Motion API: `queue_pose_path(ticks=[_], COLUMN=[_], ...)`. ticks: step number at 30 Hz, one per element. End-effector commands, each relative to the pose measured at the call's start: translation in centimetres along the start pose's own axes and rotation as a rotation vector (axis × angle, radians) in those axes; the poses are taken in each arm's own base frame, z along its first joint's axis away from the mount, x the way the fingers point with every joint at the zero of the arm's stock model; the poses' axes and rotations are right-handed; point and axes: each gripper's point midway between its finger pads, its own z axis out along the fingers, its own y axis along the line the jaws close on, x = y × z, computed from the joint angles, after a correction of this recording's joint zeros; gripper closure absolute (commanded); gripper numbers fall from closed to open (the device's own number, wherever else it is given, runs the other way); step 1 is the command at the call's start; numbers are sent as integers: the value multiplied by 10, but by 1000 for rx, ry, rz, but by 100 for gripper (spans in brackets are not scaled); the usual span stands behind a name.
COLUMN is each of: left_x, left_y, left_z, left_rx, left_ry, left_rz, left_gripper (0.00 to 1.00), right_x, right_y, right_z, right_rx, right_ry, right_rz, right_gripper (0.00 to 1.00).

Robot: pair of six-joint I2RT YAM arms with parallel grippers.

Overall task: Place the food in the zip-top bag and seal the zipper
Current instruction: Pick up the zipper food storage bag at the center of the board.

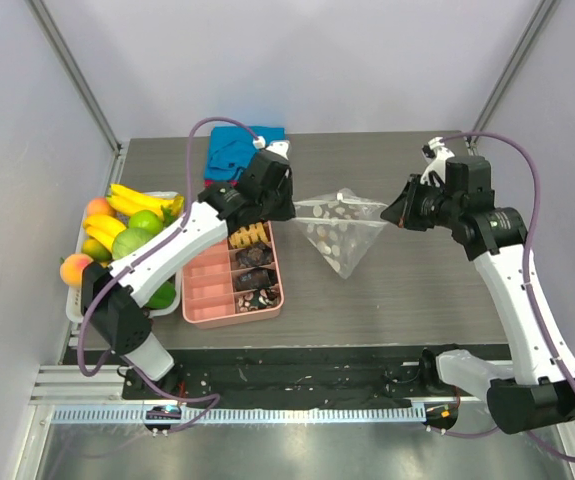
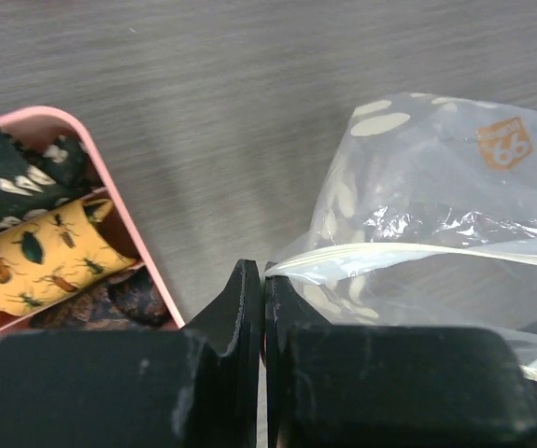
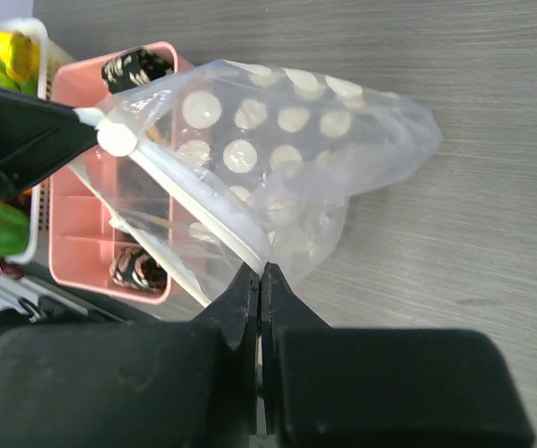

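Left fingers (image 2: 240, 313): fully shut, no gap showing, pinching one end of the zipper (image 2: 389, 254) at the corner of the mouth. Right fingers (image 3: 282, 303): likewise shut tight, nipping the same strip at its opposite end. Between the two grips the zip-top bag (image 1: 339, 235) is held taut along its top edge. Its dotted body sags to a point over the table (image 1: 417, 300), just right of the pink box (image 1: 207, 300). Whether the low tip touches the table cannot be told. Judged by its look, the bag is very light, limp and crinkly, with slick film that would slide out of a loose pinch. The press strip is the only part with any stiffness and so the sound place to hold, as both arms do now. A hard outward pull risks drawing a corner free. Whether the strip is pressed closed along its length cannot be confirmed, nor whether food is inside, as the dots and glare obscure the contents. A blue cloth (image 1: 232, 145) lies at the far edge, well apart.
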Motion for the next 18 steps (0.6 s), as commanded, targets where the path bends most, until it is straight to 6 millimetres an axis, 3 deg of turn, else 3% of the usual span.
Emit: queue_pose_path(ticks=[1, 6, 11, 13, 14, 15, 17, 18], left_x=[26, 44, 41, 36, 33, 30, 18, 12], left_y=[8, 1, -8, -15, -17, -18, -19, -16], left_z=[19, 37, 36, 26, 21, 16, -6, -13], left_rx=[-10, 32, 87, 136, 151, 162, 186, 181], left_ry=[92, 161, 155, 144, 134, 126, 82, 63], left_rz=[10, 20, 57, 68, 86, 97, 163, 195], left_gripper=[100, 99, 84, 68, 57, 38, 24, 9], right_x=[8, 24, 30, 27, 27, 25, 23, 24], right_y=[-3, 7, 7, 4, 4, 5, 7, 7], right_z=[-25, -4, 21, 30, 32, 35, 38, 40], right_rx=[14, -70, -79, -72, -72, -75, -84, -88], right_ry=[22, 137, 184, 186, 186, 186, 175, 180], right_rz=[-107, -98, -111, -107, -99, -95, -87, -82], right_gripper=[99, 99, 99, 99, 99, 99, 99, 99])
